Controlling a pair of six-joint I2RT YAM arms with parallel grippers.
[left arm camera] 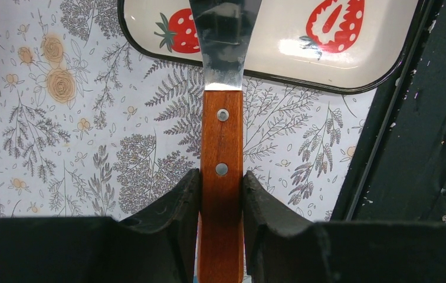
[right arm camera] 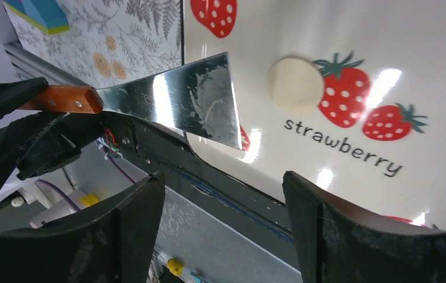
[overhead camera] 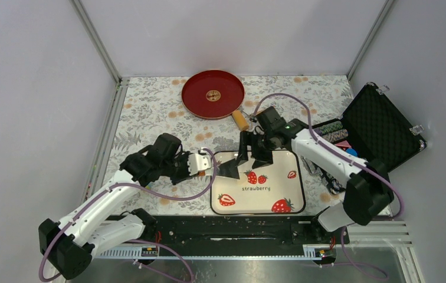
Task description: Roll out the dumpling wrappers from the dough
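Clamping the scraper (left arm camera: 222, 147) handle: your left gripper (left arm camera: 220, 177); right gripper (right arm camera: 223, 194) wide, empty. Dumpling wrapper (right arm camera: 295, 84) on tray (right arm camera: 327, 29), just ahead of it, beside the blade. Steep blade angle could tear it.

left fingers (left arm camera: 172, 215) clamped, arm stretched inward | right fingers (right arm camera: 131, 231) spread wide
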